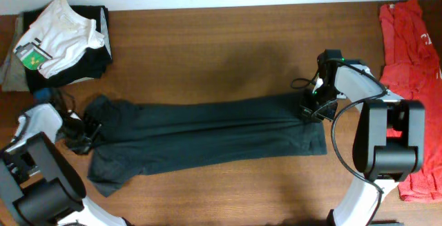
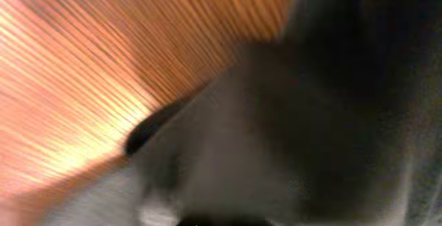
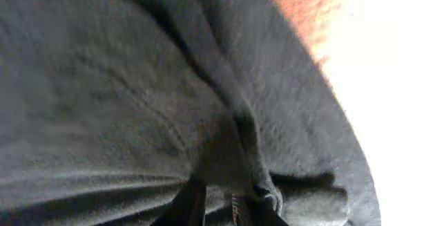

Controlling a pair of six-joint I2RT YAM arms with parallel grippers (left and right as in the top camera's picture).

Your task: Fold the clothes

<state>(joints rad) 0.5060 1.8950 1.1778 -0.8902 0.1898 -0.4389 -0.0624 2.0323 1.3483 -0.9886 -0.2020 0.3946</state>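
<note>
Tabletop (image 1: 228,53) bare beyond black T-shirt (image 1: 207,133), red T-shirt (image 1: 414,53) along right edge — apart

Shirt (image 1: 207,133) lies stretched across table (image 1: 221,39) centre, long axis 9 to 3 o'clock. Left claw (image 1: 84,130) on shirt's 9 o'clock end. Right claw (image 1: 314,108) on shirt's 3 o'clock end, at far corner. Pile (image 1: 62,36) at table's 10 o'clock corner, apart from shirt. Second shirt (image 1: 407,81) along table's 3 o'clock edge, beyond right claw.
</note>
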